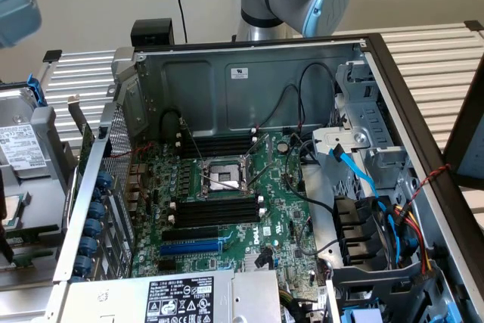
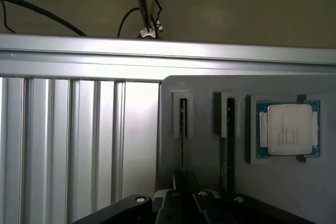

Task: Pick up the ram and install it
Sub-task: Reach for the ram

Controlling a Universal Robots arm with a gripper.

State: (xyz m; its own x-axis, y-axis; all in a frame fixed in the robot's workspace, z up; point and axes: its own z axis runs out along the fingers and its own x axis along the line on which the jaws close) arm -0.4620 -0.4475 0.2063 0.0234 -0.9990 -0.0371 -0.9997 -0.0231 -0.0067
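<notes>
Ribbed alu table (image 2: 63,145), beige wall (image 2: 236,3) behind

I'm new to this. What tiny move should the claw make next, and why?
Probably a short, straight lift of the memory stick out of the gray tray. The claw sits right at that stick, which stands on edge in the tray. A second stick and a processor chip sit close beside it, so pulling sideways could jam it or bump them.
</notes>
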